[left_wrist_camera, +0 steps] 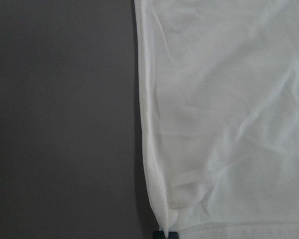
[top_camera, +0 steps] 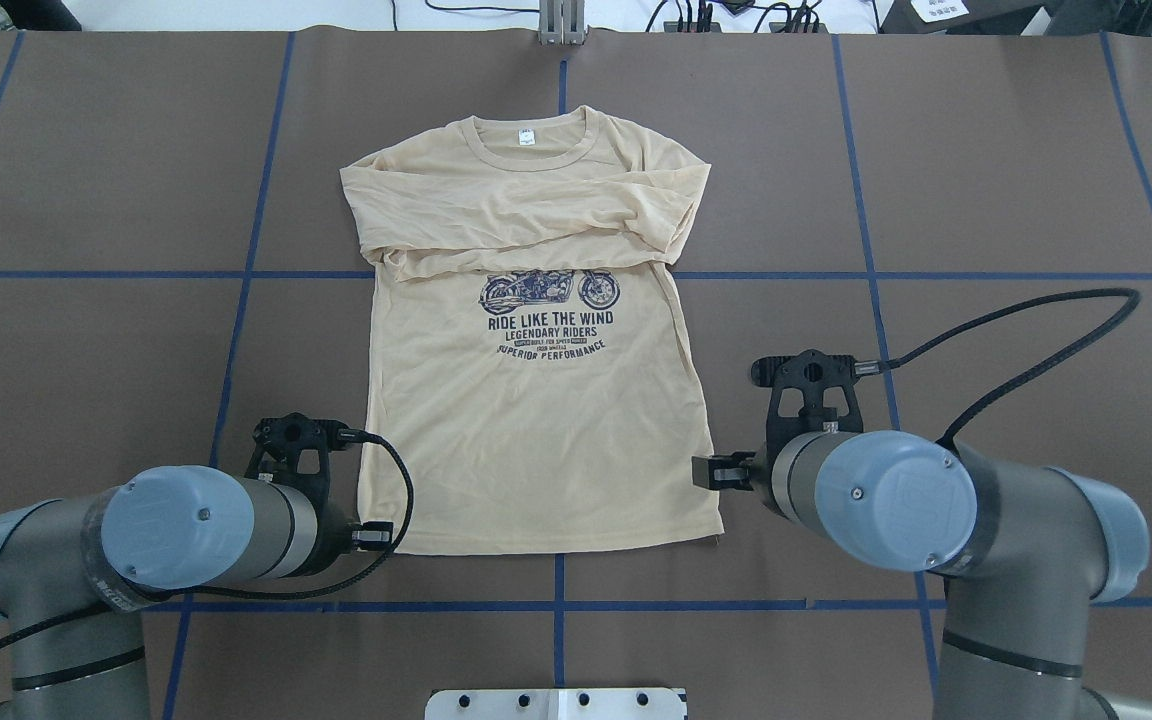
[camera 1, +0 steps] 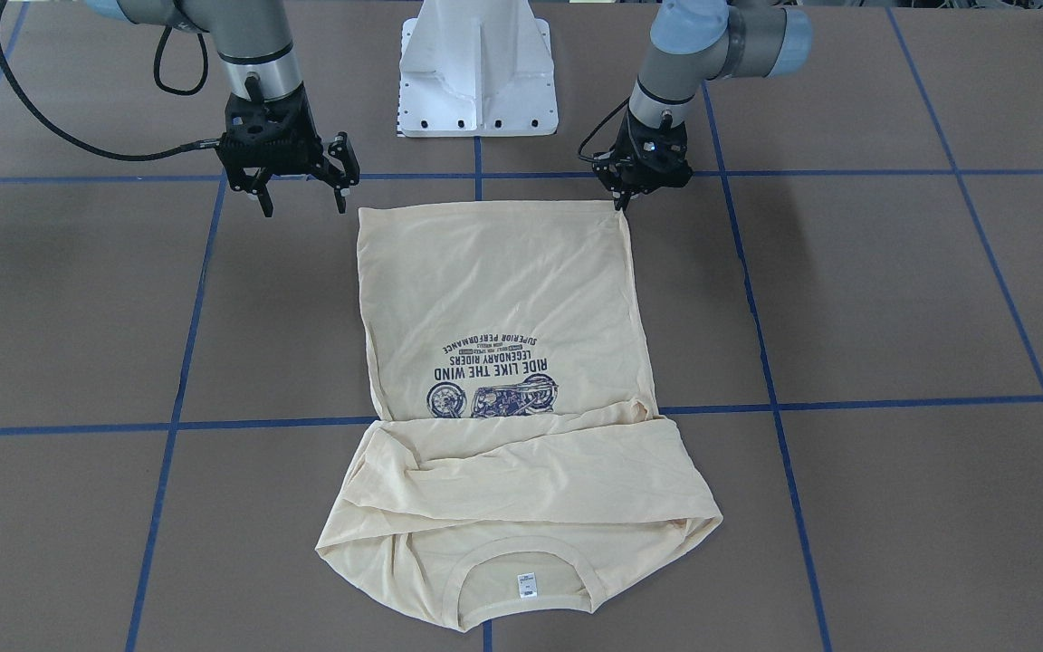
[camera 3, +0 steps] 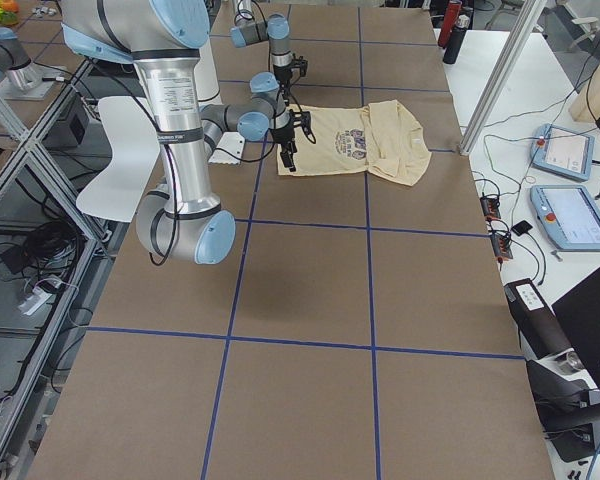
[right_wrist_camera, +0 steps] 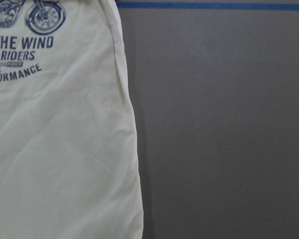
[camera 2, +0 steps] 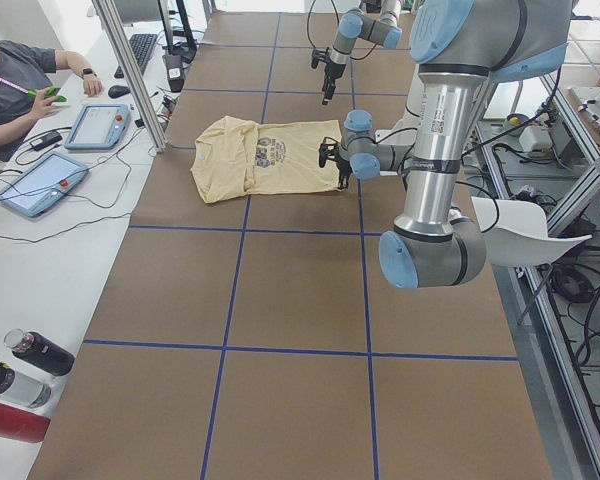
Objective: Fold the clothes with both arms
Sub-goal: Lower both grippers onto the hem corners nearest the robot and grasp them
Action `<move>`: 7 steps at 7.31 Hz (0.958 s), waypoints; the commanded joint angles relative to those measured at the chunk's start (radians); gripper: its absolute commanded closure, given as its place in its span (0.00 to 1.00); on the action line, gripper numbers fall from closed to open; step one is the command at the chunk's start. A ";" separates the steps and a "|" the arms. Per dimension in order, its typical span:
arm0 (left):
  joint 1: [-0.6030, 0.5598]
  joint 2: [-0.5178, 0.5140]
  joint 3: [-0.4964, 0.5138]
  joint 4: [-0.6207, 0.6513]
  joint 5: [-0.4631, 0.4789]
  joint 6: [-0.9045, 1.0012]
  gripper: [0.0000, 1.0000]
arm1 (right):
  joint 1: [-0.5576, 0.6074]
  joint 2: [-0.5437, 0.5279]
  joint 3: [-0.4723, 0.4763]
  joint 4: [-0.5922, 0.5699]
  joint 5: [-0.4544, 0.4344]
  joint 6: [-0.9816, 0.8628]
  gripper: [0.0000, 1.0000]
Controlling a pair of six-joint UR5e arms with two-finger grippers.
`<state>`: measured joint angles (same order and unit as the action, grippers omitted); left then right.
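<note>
The cream-yellow long-sleeved T-shirt [camera 1: 503,290] [top_camera: 536,430] lies flat, print side up, on the brown table. Both sleeves are folded across the chest above the navy motorcycle print [top_camera: 550,292]. The collar with its white label [top_camera: 527,137] points away from the robot. My left gripper [camera 1: 619,201] [top_camera: 373,535] is down at the hem corner on its side, shut on the fabric. The left wrist view shows the corner [left_wrist_camera: 172,219] puckered at a dark fingertip [left_wrist_camera: 164,234]. My right gripper [camera 1: 302,197] [top_camera: 721,472] hovers open just outside the opposite hem corner, holding nothing.
The white pedestal base [camera 1: 478,68] stands just behind the hem. Blue tape lines [camera 1: 847,403] grid the brown table on all sides of the shirt. A person [camera 2: 20,80] sits at a side bench with tablets [camera 2: 98,125], and bottles [camera 2: 20,370] lie there.
</note>
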<state>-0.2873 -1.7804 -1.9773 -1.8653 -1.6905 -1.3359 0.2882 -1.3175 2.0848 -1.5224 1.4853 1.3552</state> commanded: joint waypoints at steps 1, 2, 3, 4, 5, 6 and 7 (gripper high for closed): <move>0.000 -0.001 -0.006 0.000 0.002 0.000 1.00 | -0.101 0.004 -0.061 0.080 -0.095 0.041 0.04; 0.000 -0.001 -0.006 0.000 0.002 0.000 1.00 | -0.119 0.003 -0.066 0.080 -0.097 0.041 0.17; 0.000 -0.001 -0.006 0.000 0.002 0.000 1.00 | -0.122 0.003 -0.084 0.080 -0.097 0.041 0.32; 0.000 -0.001 -0.008 0.000 0.003 0.000 1.00 | -0.124 0.003 -0.092 0.080 -0.096 0.041 0.34; 0.000 -0.001 -0.008 0.000 0.003 0.000 1.00 | -0.127 0.003 -0.092 0.080 -0.097 0.041 0.34; 0.000 -0.001 -0.006 0.000 0.003 0.000 1.00 | -0.129 0.004 -0.100 0.080 -0.099 0.041 0.41; 0.000 -0.001 -0.006 0.000 0.003 0.000 1.00 | -0.129 0.003 -0.100 0.080 -0.099 0.041 0.46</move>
<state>-0.2869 -1.7810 -1.9841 -1.8653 -1.6875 -1.3361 0.1608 -1.3139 1.9882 -1.4420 1.3875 1.3959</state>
